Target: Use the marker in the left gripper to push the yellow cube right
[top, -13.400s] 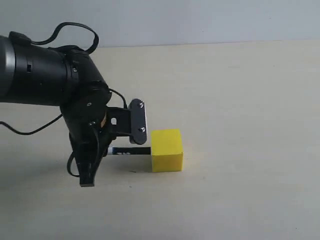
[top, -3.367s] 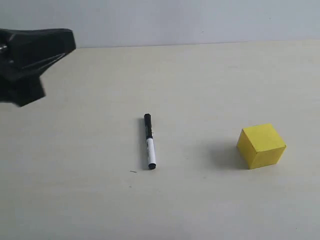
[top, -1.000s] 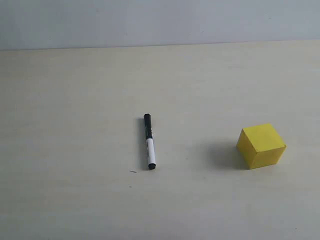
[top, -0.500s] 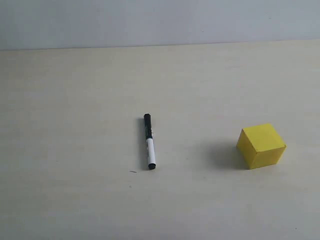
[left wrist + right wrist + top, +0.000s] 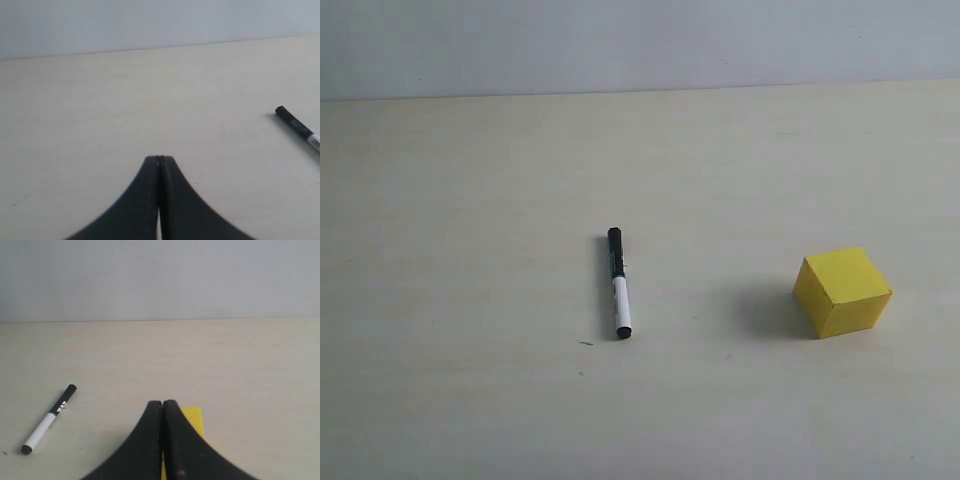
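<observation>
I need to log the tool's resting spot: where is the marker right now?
In the exterior view the marker lies flat on the table near the middle, well left of the yellow cube.

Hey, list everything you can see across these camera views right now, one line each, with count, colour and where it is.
table: one, pale beige, under everything
wall: one, light grey, behind the table
yellow cube: one, bright yellow, on the table at the right of the exterior view
marker: one, black cap half and white barrel half, lying flat on the table, left of the yellow cube and apart from it
left gripper: one, black, jaws shut on nothing, above the table
right gripper: one, black, jaws shut on nothing, partly hiding the yellow cube in its own view
</observation>
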